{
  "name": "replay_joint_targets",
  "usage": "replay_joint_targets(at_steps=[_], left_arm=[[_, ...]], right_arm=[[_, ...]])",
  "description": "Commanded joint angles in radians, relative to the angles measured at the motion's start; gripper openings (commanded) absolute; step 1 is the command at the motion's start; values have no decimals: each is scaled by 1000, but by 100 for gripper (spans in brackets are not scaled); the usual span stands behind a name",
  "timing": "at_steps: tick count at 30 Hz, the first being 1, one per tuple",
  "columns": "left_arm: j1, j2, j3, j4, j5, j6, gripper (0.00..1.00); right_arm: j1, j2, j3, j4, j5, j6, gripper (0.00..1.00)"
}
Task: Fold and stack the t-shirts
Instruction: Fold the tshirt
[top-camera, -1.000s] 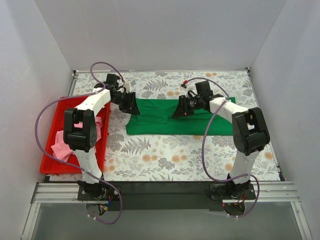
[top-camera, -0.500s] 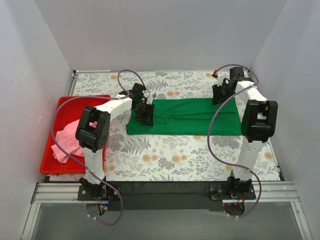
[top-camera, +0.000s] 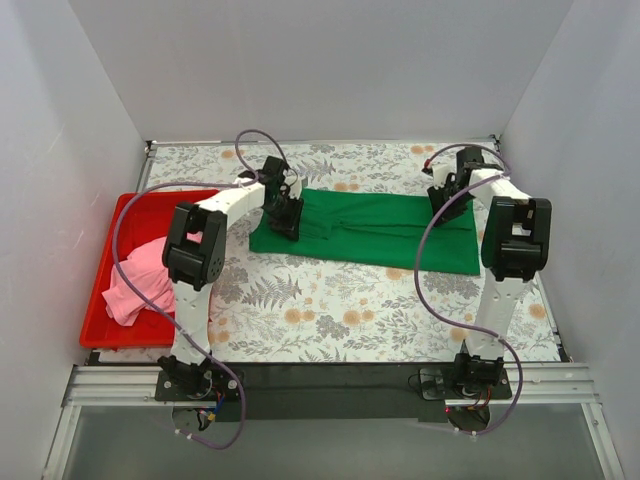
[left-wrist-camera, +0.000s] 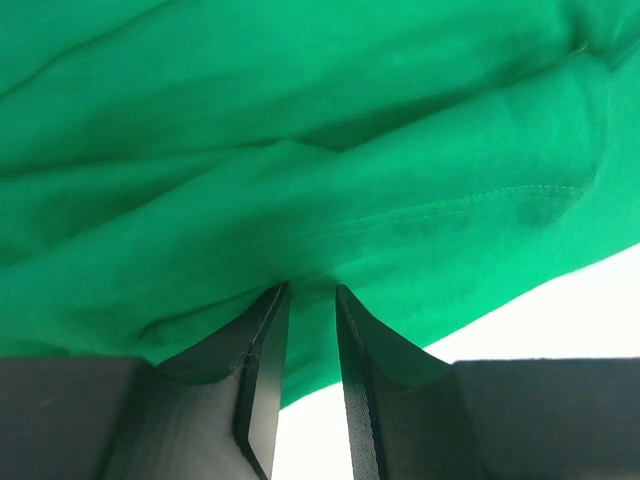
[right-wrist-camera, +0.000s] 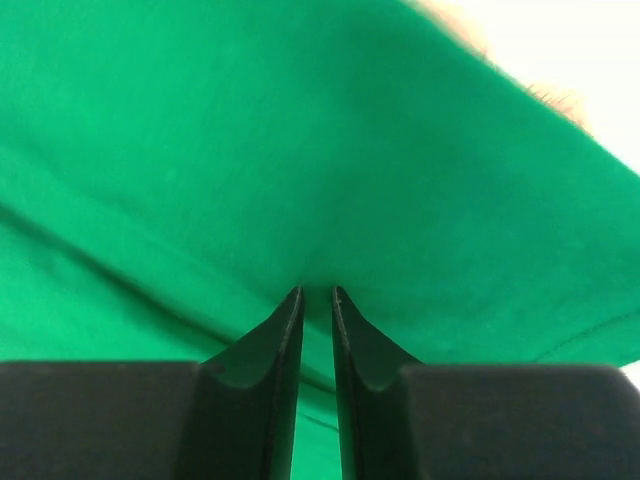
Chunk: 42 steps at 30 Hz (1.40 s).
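The green t-shirt (top-camera: 375, 228) lies stretched into a long band across the far middle of the table. My left gripper (top-camera: 284, 213) is part open over its left end, and the green cloth (left-wrist-camera: 300, 150) fills the left wrist view with the jaws slightly apart. My right gripper (top-camera: 447, 197) is slightly open near the far right corner, and green cloth (right-wrist-camera: 300, 150) fills the right wrist view. The pink t-shirt (top-camera: 140, 280) lies crumpled in the red tray (top-camera: 130, 215) at the left.
The floral tablecloth (top-camera: 330, 305) covers the table. White walls close in the back and both sides. The metal rail with the arm bases (top-camera: 330, 385) runs along the near edge.
The right gripper has moved from near the shirt's middle toward its right end, and the green shirt still lies out long. The left end has shifted a little toward the back. The pink shirt has slid slightly.
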<state>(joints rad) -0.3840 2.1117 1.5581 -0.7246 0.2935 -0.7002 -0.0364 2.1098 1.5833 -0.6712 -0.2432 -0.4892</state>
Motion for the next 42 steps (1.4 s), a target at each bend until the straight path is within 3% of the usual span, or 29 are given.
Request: replay_joint_targets(at_steps=[1, 7, 11, 12, 15, 20, 25, 34, 37, 42], left_arm=[[106, 147, 143, 16, -96, 122, 25], [148, 317, 575, -85, 71, 212, 27], [148, 308, 649, -29, 79, 166, 29], [148, 280, 645, -16, 79, 151, 29], [148, 197, 588, 16, 104, 104, 29], [139, 73, 433, 39, 131, 41, 28], [109, 11, 301, 47, 104, -1, 28], [59, 5, 214, 36, 35, -53, 27], [48, 25, 221, 21, 7, -56, 27], [27, 60, 244, 17, -31, -53, 27]], right_arm=[[9, -51, -112, -73, -25, -12, 22], [111, -212, -362, -106, -123, -17, 19], [306, -362, -485, -172, -296, -28, 20], [337, -390, -499, -194, -389, -28, 21], [362, -447, -465, -206, -481, 0, 23], [299, -398, -321, -246, -437, -38, 22], [297, -321, -301, -226, -340, -94, 18], [320, -309, -468, -113, -246, -72, 10], [366, -333, -541, -105, -293, -69, 10], [550, -359, -595, -68, -358, -28, 10]])
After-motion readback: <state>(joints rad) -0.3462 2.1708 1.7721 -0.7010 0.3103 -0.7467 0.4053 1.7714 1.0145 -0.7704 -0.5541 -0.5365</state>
